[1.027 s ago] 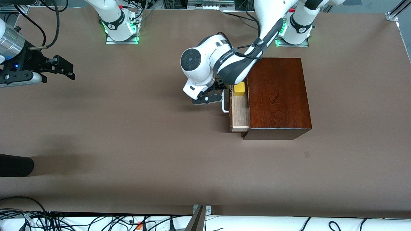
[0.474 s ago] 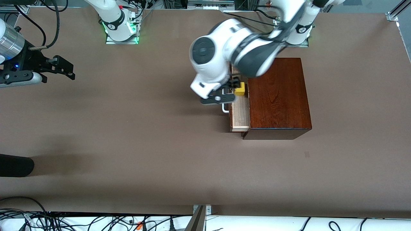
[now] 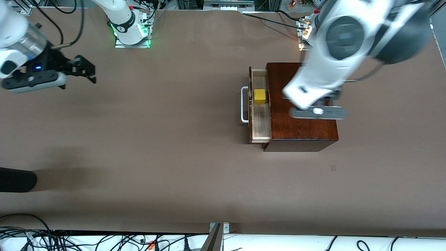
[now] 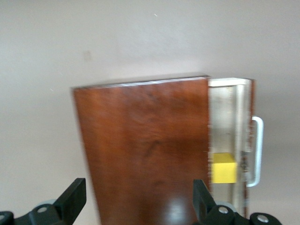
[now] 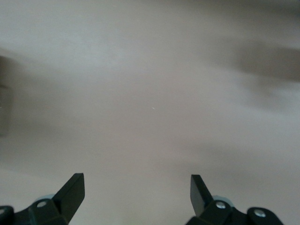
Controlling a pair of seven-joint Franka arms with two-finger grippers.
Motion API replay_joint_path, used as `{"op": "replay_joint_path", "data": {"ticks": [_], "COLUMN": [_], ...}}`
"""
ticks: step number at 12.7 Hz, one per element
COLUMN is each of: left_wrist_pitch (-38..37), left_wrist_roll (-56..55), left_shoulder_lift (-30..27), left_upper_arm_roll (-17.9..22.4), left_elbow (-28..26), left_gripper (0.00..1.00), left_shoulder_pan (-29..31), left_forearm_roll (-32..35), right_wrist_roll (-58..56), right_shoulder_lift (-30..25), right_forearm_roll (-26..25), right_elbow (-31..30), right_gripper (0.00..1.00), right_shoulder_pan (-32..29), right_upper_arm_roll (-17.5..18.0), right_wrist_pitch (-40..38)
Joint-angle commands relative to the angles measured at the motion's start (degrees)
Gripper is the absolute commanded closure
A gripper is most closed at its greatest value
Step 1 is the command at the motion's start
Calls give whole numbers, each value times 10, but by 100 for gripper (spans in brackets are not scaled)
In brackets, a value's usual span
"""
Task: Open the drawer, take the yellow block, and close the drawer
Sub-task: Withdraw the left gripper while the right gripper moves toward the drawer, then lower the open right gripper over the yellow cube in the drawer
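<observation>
The dark reddish-brown wooden box (image 3: 301, 104) stands toward the left arm's end of the table. Its drawer (image 3: 261, 123) is pulled partway out toward the right arm's end, with the white handle (image 3: 243, 104) in front. The yellow block (image 3: 259, 96) lies in the drawer's pale interior, untouched. My left gripper (image 3: 315, 112) hangs over the box top. In the left wrist view this gripper (image 4: 139, 199) is open and empty above the box lid (image 4: 145, 150), with the yellow block (image 4: 224, 168) and drawer (image 4: 228, 112) off to one side. My right gripper (image 3: 83, 69) is open and empty over bare table; its own view shows it (image 5: 136, 190) above only tabletop.
A black rounded object (image 3: 15, 179) pokes in at the table edge at the right arm's end, nearer the front camera. Cables (image 3: 69, 240) run along the near edge. The arm bases (image 3: 130, 31) stand at the back.
The left gripper rose from the drawer handle, passed over the block and swung over the box top. The right gripper shifted a little toward the table's middle. Drawer and block stayed put.
</observation>
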Motion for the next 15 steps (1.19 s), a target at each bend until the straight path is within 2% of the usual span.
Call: {"op": "replay_joint_path", "data": {"ticks": [1,4,6,9,10,12,13,15], "left_wrist_pitch": [5,83,140,192,218,249,236,209], "left_wrist_roll": [123,151,215,212,218,222,218,226], "left_shoulder_lift": [-59,-200,-250,-271,-277,-279,-289,-296], "left_upper_arm_roll": [0,93,136,151,174,191,189,185], "left_elbow": [-58,-241,-323,-382,-389,-398,-397,-392], "left_gripper": [0,0,0,0,0,0,0,0], "left_shoulder_pan": [62,77,85,85,81,80,81,85], "left_forearm_roll": [-36,-109,-123,-117,-118,-122,-122,-121], "right_wrist_roll": [0,-1,-1,-2,-3,-5,-15,-29], "right_shoulder_lift": [7,8,11,59,81,115,145,233], "right_forearm_roll": [-2,-3,-5,-4,-4,-6,-7,-47], "right_elbow": [13,11,11,13,11,14,32,102], "right_gripper": [0,0,0,0,0,0,0,0], "right_shoulder_pan": [13,40,72,143,171,226,258,316], "right_upper_arm_roll": [22,69,96,99,99,99,99,98], "right_wrist_pitch": [13,14,25,51,74,132,173,204]}}
